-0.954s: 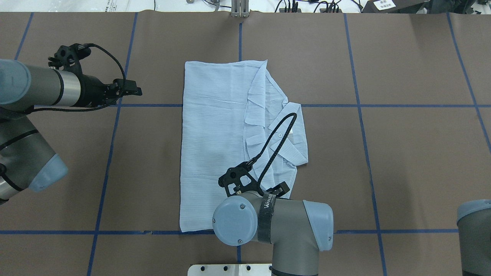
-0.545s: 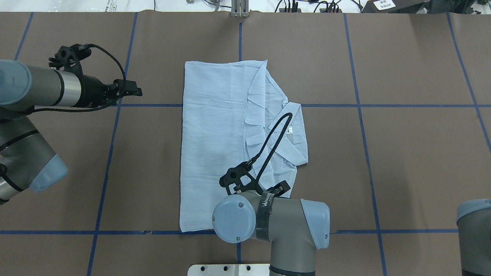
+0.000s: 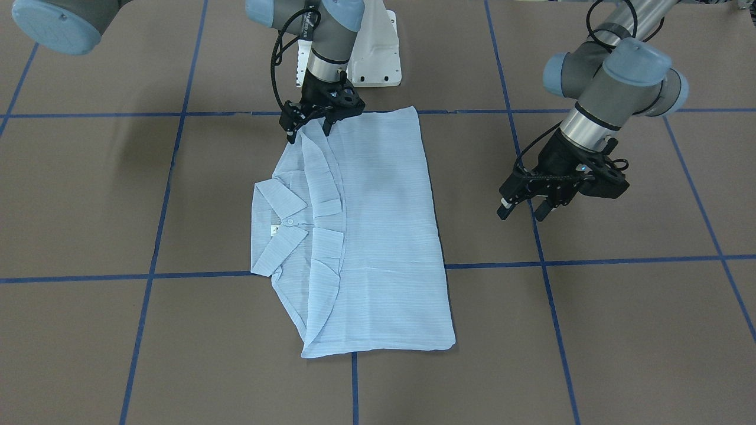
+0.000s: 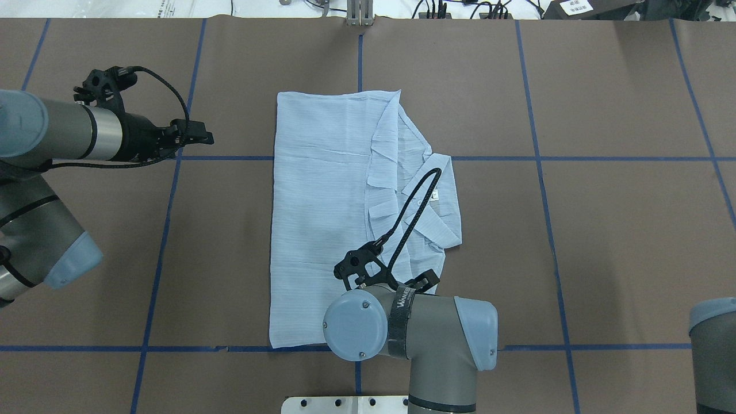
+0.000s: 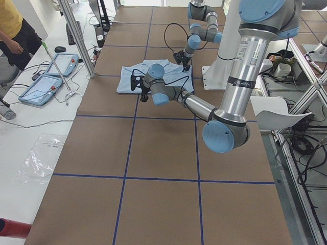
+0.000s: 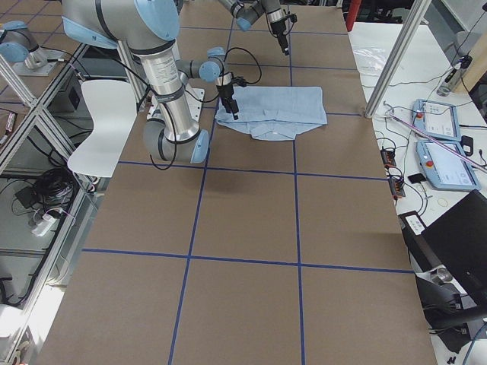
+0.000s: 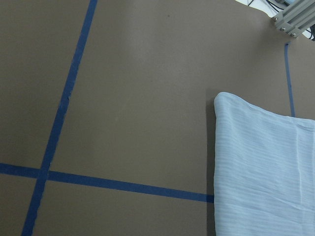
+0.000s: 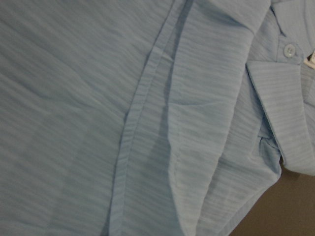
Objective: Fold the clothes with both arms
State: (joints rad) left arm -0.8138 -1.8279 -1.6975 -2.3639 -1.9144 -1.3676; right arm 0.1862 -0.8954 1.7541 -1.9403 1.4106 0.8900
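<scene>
**Shirt folded flat mid-surface; both pincers apart**

Brown surface [image 4: 604,230], blue tape grid. Shirt [image 4: 322,201] lies flat at its middle, folded to a long rectangle, collar [image 3: 282,202] toward the robot's right. Right arm [image 4: 425,333] stands over the shirt's near end. Left arm [image 4: 57,135] is off to the side. Right pincer [image 3: 308,133] is low at the near collar-side corner, jaws spread; cloth contact unclear. Left pincer [image 3: 521,213] has jaws spread, empty, over bare surface, well apart from the shirt.

A robotics lab: blue-taped table [image 4: 604,230], aluminium frame posts [image 5: 76,38], teach pendants [image 5: 43,87].
</scene>
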